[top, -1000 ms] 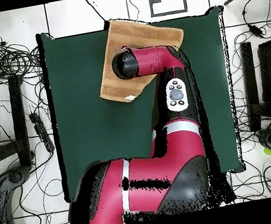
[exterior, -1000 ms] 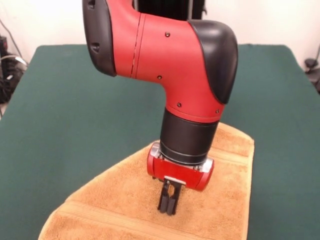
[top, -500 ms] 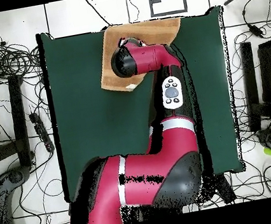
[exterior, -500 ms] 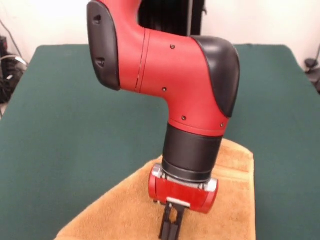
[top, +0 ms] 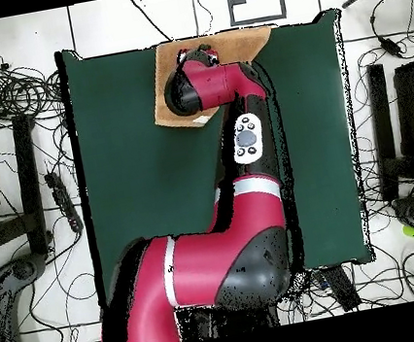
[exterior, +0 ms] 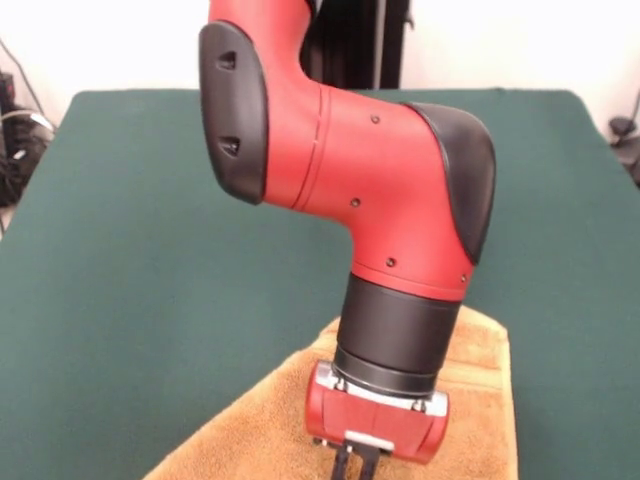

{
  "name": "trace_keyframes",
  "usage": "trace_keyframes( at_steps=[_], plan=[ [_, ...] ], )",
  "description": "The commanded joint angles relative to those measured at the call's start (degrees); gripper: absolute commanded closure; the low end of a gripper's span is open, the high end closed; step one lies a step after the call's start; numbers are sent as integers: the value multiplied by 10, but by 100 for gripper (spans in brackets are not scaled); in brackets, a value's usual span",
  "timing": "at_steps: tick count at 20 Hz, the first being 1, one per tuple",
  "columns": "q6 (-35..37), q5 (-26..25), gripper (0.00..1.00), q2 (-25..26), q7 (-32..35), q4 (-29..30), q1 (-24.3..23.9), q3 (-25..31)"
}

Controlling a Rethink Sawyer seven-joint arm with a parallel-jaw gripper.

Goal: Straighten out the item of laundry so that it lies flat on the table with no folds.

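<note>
The hand [exterior: 358, 462] sits low over the towel [exterior: 265, 425], cut off by the frame, so its grip cannot be judged. The towel lies at the bench [exterior: 150, 220] edge; any further pull outward risks dragging it off.

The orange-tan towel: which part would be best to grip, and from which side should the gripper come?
Probably the corner of the orange-tan towel on the green table toward the pedestal, right of the arm in the front view. It lies bare and uncovered, while the towel's near part runs past the table's edge under the gripper. Coming down from above onto that corner seems the safest approach.
</note>
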Motion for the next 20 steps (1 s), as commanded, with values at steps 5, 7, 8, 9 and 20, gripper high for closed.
trace_keyframes(
  at_steps=[5,7,8,9,20],
  plan=[
    [27,31,100,185,169,-24,40,-51],
    [36,54,100,197,212,-34,49,-82],
    [43,72,100,205,237,-40,54,-100],
    [52,88,100,211,261,-44,58,-116],
    [137,206,100,216,283,-31,77,-149]
  ],
)
